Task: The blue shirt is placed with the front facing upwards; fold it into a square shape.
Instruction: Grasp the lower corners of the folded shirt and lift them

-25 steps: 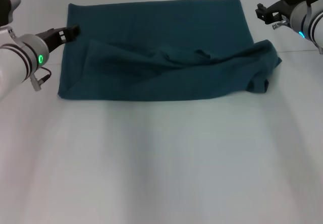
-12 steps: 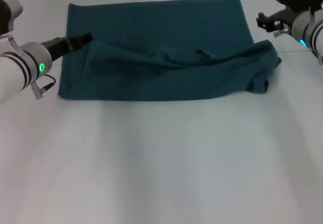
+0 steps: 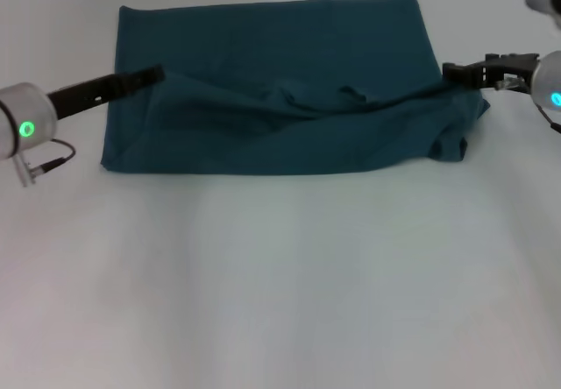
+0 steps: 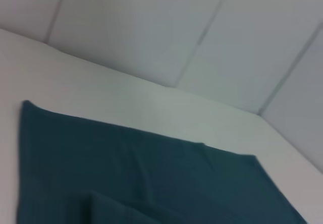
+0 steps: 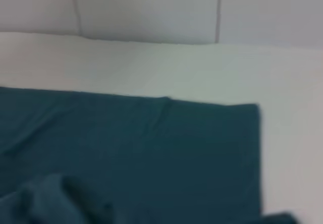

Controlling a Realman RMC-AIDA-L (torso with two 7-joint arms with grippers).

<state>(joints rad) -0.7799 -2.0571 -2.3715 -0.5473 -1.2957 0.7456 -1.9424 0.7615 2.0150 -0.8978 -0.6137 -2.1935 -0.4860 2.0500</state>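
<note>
the dark teal-blue cotton shirt (image 3: 280, 91) lies partly folded on the pale grey surface (image 3: 280, 284), with a rumpled fold across its middle. the left claw (image 3: 145, 76) is at the shirt's left edge, over the fold's end; the right claw (image 3: 456, 73) is at the bunched right end. for both claws i cannot tell if they are open or closed.

Bare lab-style test bench: plain white table (image 3: 280, 275), pale panelled wall (image 4: 151, 32) with seams behind.
</note>
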